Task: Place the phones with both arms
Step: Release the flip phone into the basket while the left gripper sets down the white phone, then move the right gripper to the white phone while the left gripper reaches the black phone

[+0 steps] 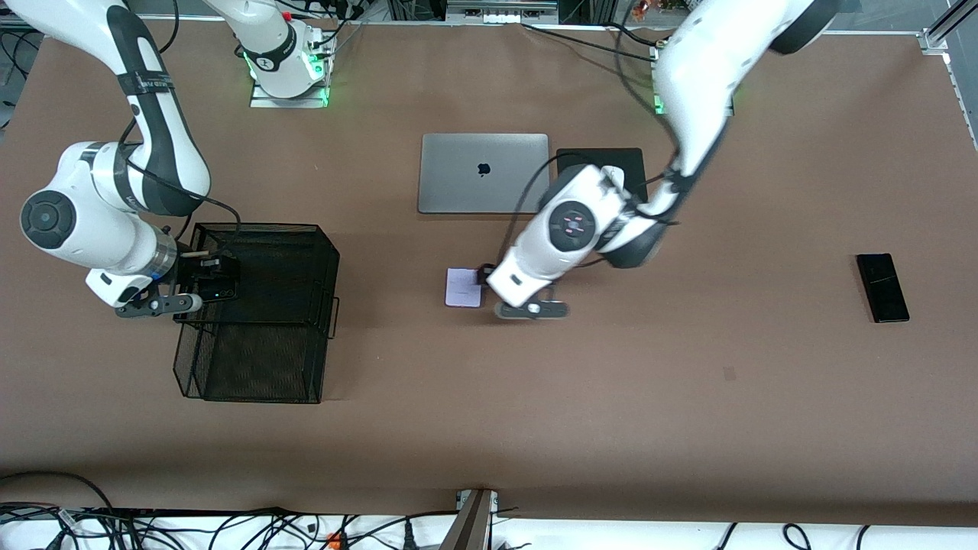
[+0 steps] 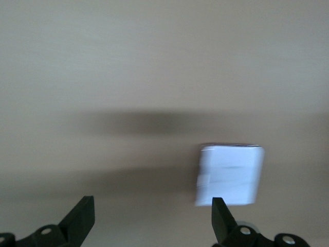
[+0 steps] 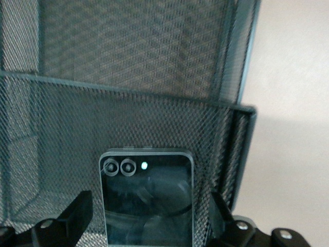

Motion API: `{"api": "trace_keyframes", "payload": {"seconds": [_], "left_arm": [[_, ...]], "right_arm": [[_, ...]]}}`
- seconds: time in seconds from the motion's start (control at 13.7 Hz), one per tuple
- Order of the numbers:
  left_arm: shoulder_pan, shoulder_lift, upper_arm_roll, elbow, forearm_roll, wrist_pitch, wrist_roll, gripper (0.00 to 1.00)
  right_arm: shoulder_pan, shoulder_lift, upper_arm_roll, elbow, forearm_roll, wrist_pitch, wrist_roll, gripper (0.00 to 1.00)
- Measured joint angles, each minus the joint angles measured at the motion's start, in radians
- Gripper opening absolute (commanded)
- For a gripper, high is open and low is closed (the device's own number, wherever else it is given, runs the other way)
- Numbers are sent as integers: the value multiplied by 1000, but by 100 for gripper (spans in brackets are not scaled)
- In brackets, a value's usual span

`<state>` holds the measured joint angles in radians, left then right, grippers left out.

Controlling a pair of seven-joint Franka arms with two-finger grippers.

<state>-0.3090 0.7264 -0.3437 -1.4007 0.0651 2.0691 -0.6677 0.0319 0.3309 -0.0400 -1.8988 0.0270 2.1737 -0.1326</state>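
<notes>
Right gripper (image 3: pixel 146 226) hangs over the mesh basket (image 1: pixel 306 252) at the right arm's end of the table, fingers (image 3: pixel 77 208) spread apart, the squarish black phone (image 3: pixel 147 198) between them with a gap at each side, so they do not pinch it. That phone shows two lenses and sits inside the basket against its mesh wall. Left gripper (image 2: pixel 151 221) is low over the table (image 1: pixel 688 397) near its middle, fingers (image 2: pixel 82 216) also spread wide, holding nothing. The lavender phone (image 1: pixel 464 288) lies flat just beside it, nearer the camera than the laptop (image 1: pixel 484 173). The long black phone (image 1: pixel 882 287) lies well apart, toward the left arm's end.
</notes>
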Motion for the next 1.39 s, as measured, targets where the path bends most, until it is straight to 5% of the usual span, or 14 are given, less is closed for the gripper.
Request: {"api": "trace_keyframes", "payload": {"seconds": [0.36,0.73,1.02,1.39], "left_arm": [[179,-124,8,-2,192,-385,178,100],[486,-139,18,-27,278,-440,472,100],[714,-139,16,-97,312,-304,667,100],[972,-143,8,-293,314,121,941,100]], "right_arm": [[2,-14,18,223,0,-244,14,100],[3,-31,99,437,-4,-483,138,100],[15,0,342,441,-68,-463,454,100],[93,144,600,463,-268,-346,915,100]]}}
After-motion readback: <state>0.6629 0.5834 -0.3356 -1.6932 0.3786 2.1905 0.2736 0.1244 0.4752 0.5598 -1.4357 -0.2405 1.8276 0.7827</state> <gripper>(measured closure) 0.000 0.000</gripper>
